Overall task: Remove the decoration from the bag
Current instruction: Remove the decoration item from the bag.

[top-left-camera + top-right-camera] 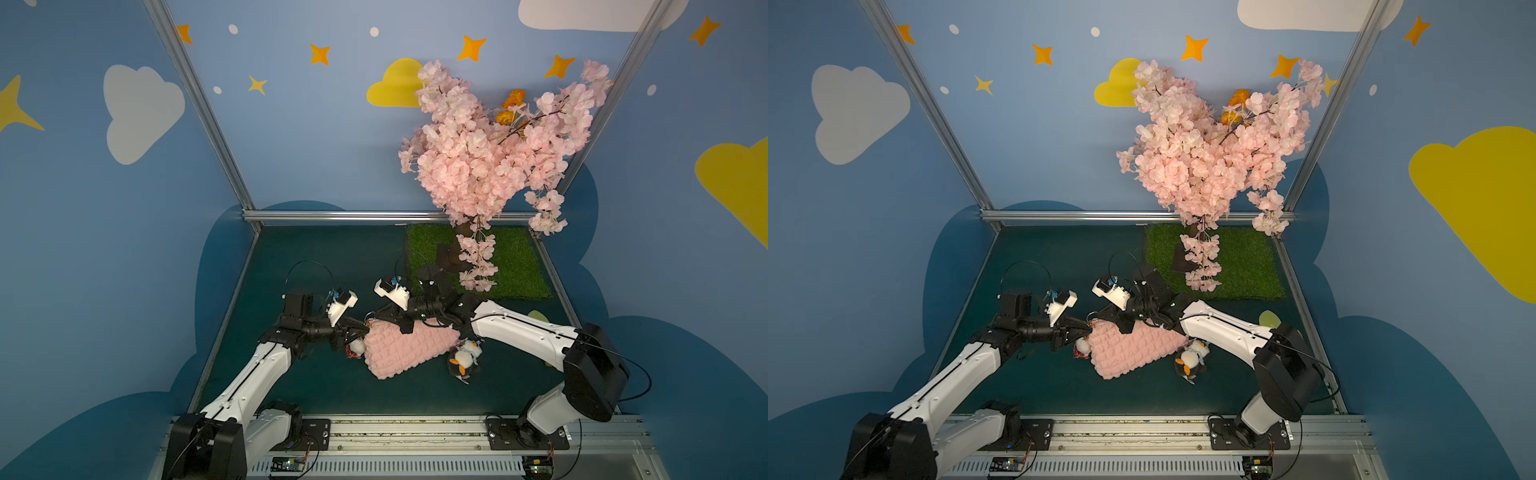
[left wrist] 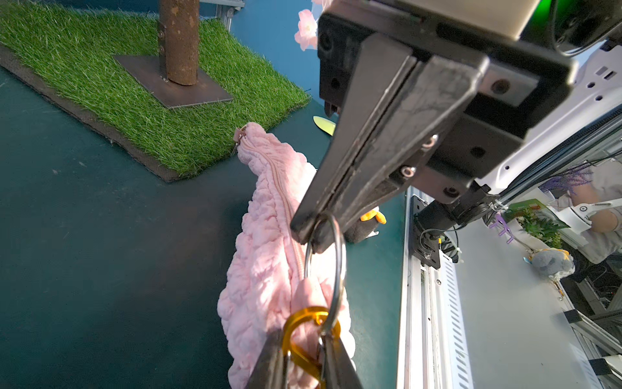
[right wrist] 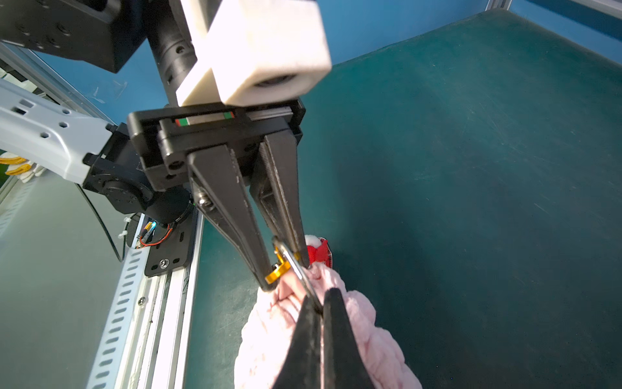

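The pink bubble-knit bag (image 1: 409,349) (image 1: 1133,349) lies mid-table, and its back left corner is lifted between the two grippers. A silver ring (image 2: 340,262) hangs from that corner, with a gold carabiner (image 2: 304,311) (image 3: 277,273) clipped to it. My left gripper (image 2: 301,340) (image 3: 285,271) (image 1: 363,329) is closing on the carabiner. My right gripper (image 3: 321,303) (image 2: 311,237) (image 1: 371,319) is shut on the ring. A small white and red plush decoration (image 1: 355,347) (image 1: 1082,348) (image 3: 318,252) hangs beside that corner, partly hidden by the left fingers.
A penguin plush (image 1: 463,359) (image 1: 1190,359) lies against the bag's other end. At the back right a pink blossom tree (image 1: 490,153) stands on a grass mat (image 1: 515,266). A pale green leaf shape (image 1: 538,316) lies behind the right arm. The arms' metal rail (image 1: 395,428) runs along the front edge.
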{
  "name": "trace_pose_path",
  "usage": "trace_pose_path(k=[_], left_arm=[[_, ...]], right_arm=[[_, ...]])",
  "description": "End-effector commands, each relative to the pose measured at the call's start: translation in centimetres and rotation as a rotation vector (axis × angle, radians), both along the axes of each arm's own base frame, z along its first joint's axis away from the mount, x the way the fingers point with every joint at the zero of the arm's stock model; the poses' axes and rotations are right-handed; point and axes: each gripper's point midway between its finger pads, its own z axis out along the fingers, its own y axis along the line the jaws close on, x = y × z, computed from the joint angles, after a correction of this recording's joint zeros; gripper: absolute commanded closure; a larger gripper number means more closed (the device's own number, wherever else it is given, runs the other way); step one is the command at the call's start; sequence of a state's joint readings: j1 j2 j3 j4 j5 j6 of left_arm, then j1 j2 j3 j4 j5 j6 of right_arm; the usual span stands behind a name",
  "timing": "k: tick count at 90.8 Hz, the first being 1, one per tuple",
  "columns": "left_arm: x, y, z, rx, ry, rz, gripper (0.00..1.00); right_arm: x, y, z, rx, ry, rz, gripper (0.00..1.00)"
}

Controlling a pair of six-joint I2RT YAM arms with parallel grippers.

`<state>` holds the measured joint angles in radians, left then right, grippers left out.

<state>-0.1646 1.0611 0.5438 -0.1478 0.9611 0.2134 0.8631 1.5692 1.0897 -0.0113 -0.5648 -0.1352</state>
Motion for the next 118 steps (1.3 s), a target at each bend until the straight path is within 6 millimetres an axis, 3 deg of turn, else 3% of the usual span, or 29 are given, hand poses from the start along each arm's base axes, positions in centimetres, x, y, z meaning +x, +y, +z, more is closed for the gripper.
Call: trace_pose_path(k=[1,25,42,118], left_arm=[[-0.2,-0.1,0.3,-0.014,-0.005,-0.016,0.9],[0.5,0.2,1.0,-0.014,-0.026,0.012,0.94],[2.1,0.6,2.6,-0.081,0.036,0.067,0.98],[4.3,0.9,2.9,-0.109,0.217,0.171,0.98]], right_arm=[[0.5,-0.4,3.0,0.076,-0.063,-0.017,1.0],[0.3,-0.5,2.9,0.068,-0.059,-0.011,1.0],[-0.5,-0.7,2.0,0.02,-0.078,0.01,1.0],[-2.1,-0.9,-0.1,-0.119,-0.191,0.073,1.0]])
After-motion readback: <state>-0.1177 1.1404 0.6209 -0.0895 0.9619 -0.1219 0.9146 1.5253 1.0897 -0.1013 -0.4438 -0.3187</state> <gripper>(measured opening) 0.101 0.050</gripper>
